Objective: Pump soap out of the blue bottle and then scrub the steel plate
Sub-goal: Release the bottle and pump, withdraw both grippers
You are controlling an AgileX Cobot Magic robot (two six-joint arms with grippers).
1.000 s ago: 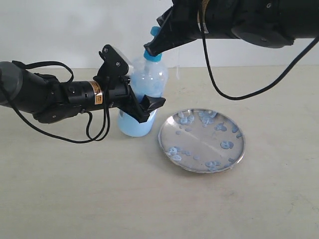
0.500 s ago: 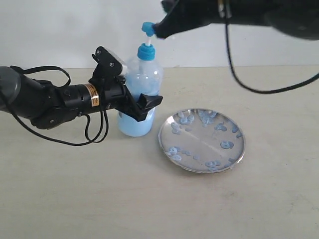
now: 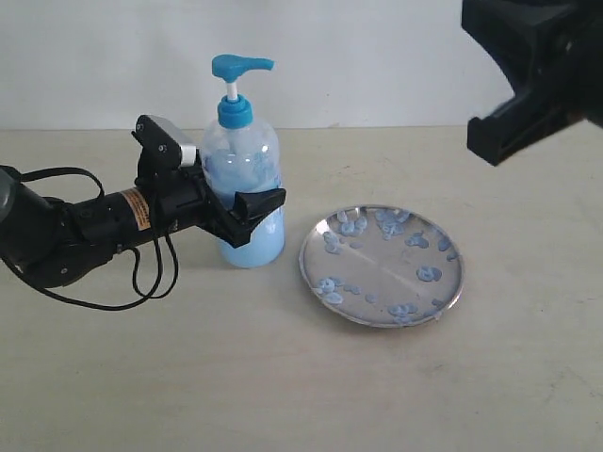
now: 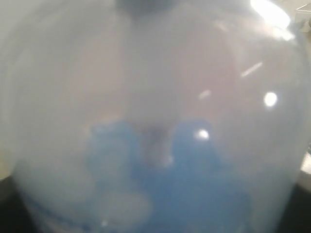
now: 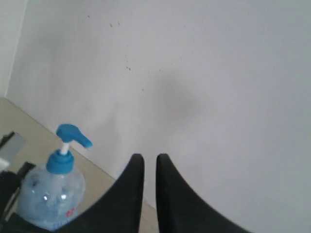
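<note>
The blue bottle [image 3: 243, 179] stands upright on the table, its pump head [image 3: 240, 66] raised and its spout pointing right. Light blue soap [image 3: 252, 247] fills its lower part. My left gripper [image 3: 252, 209] is shut on the bottle's body; the left wrist view is filled by the blurred bottle [image 4: 155, 97] and the soap [image 4: 194, 184]. To the bottle's right lies the steel plate [image 3: 377, 273], dotted with pale blue soap blobs [image 3: 429, 274]. My right gripper [image 5: 150, 158] is shut on nothing, high up and well right of the bottle [image 5: 51, 199].
The right arm's black body [image 3: 537, 75] hangs at the upper right, above and beyond the plate. A white wall [image 3: 377, 56] backs the beige table [image 3: 283, 377]. The left arm with its cables [image 3: 85, 235] lies low along the table's left side.
The right gripper has come off the pump head and swung up and to the right. The pump head has moved left with the bottle. The left gripper has brought the bottle upright and slightly leftward.
</note>
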